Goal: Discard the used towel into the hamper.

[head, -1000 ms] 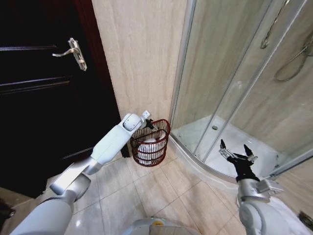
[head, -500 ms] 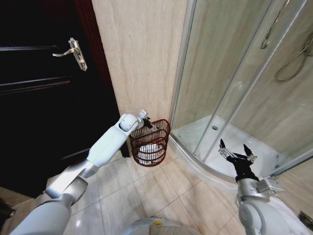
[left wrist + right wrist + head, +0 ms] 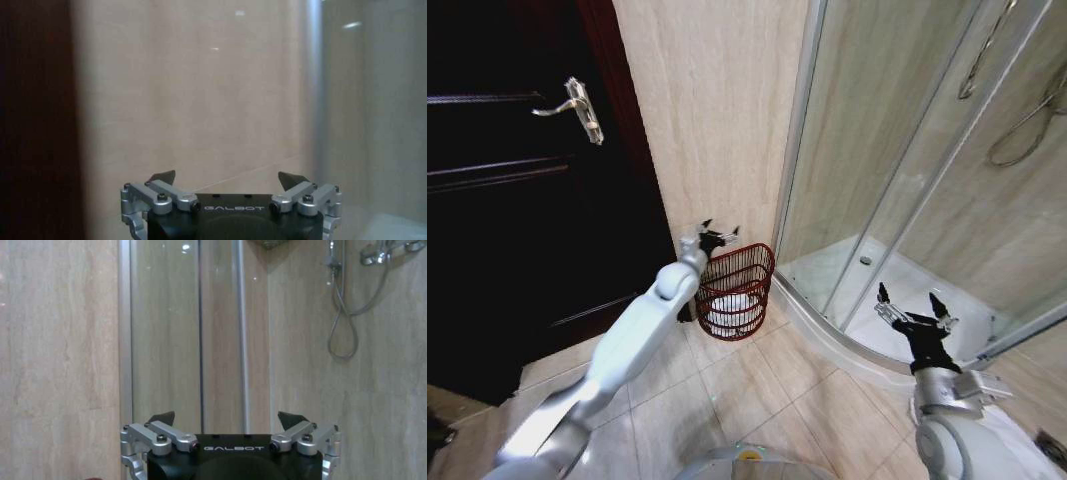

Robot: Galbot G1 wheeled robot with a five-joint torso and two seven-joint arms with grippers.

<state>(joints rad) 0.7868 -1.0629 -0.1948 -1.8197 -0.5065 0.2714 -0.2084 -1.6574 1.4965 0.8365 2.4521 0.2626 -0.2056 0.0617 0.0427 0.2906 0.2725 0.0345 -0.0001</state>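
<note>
Our left gripper (image 3: 717, 235) has its fingers spread wide with nothing between them, and in its wrist view (image 3: 227, 179) the tips face the bare beige wall (image 3: 200, 100) with air all around them. Just below and slightly to the right of these fingertips stands the hamper (image 3: 735, 290), apart from them, its open mouth facing up and its long axis upright, the slatted sides narrowing toward the base. Inside it lies the white towel (image 3: 723, 305), bunched low against the wires. The hamper sits on the tiled floor (image 3: 757, 385), close against the wall behind it, with the dark door (image 3: 517, 200) on the fingers' left side and the curved shower threshold (image 3: 822, 325) just to its right, so the free room lies on the open floor toward us. Our right gripper (image 3: 914, 315) hangs well apart to the right, fingers likewise spread and empty, in front of the glass shower screen (image 3: 897, 150); its wrist view (image 3: 227, 419) looks at that screen and the shower hose (image 3: 343, 315) beyond.
</note>
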